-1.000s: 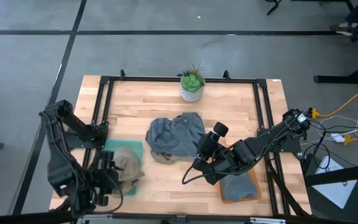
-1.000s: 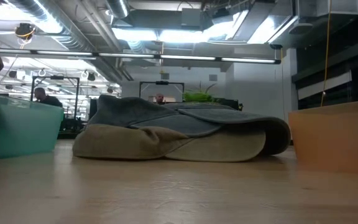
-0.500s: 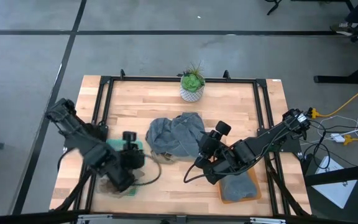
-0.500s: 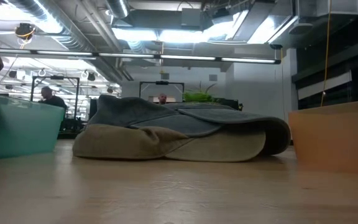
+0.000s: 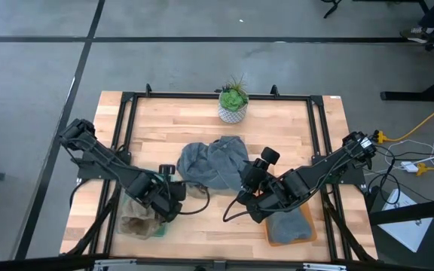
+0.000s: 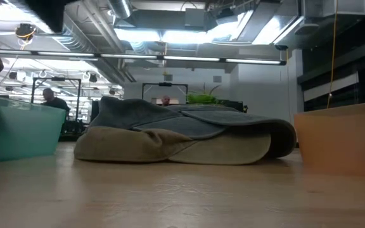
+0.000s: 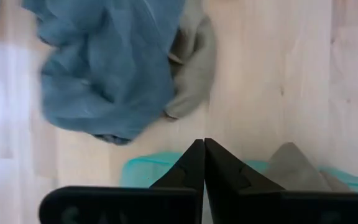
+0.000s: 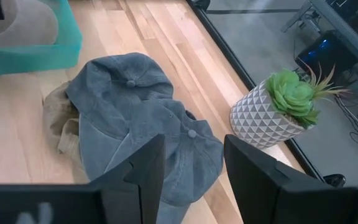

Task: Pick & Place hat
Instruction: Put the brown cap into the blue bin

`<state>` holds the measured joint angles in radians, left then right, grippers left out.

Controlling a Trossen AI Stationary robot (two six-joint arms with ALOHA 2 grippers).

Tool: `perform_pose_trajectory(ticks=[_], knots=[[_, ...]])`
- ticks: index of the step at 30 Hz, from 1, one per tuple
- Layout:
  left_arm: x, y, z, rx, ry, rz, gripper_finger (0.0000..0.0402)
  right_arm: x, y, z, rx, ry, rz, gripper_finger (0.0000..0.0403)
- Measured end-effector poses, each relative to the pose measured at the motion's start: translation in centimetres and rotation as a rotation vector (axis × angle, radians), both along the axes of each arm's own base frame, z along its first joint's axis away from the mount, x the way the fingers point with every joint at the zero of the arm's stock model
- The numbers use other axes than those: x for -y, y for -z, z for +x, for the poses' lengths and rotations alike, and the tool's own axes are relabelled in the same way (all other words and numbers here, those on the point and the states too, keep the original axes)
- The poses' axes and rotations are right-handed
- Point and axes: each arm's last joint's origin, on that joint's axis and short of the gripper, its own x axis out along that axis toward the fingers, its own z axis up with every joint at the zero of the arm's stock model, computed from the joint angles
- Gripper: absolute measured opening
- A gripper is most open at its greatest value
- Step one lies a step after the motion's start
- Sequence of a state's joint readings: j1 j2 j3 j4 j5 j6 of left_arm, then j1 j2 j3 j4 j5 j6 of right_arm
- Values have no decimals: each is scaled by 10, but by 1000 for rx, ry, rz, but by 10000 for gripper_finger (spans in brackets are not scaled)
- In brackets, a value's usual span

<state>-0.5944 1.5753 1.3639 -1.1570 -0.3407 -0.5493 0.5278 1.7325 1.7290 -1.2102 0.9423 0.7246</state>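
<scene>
Hovering left gripper, fingers pressed together

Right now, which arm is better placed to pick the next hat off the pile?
Right. The right gripper is open beside the pile of hats, facing it. The left gripper is shut and empty above the teal bin.

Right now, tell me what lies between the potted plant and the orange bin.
In the high view, the pile of blue-grey hats and the right gripper, jaws open, lie between the potted plant and the orange bin.
</scene>
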Motion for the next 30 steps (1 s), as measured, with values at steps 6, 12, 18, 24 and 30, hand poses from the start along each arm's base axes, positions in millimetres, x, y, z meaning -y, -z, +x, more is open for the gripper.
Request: perform_pose_trajectory(ticks=[6,12,18,24,30], knots=[[18,17,-3,-46,106,-190,2,0,0,0,-2,-1,4,163],[28,35,-21,-180,131,-255,2,-1,0,0,-8,-7,21,163],[33,47,-33,-250,147,-265,1,-1,1,0,-10,-8,25,163],[36,47,-36,-263,160,-266,1,-1,1,0,-11,-9,28,163],[34,48,-34,-267,155,-263,1,-2,1,0,-24,-19,51,163]])
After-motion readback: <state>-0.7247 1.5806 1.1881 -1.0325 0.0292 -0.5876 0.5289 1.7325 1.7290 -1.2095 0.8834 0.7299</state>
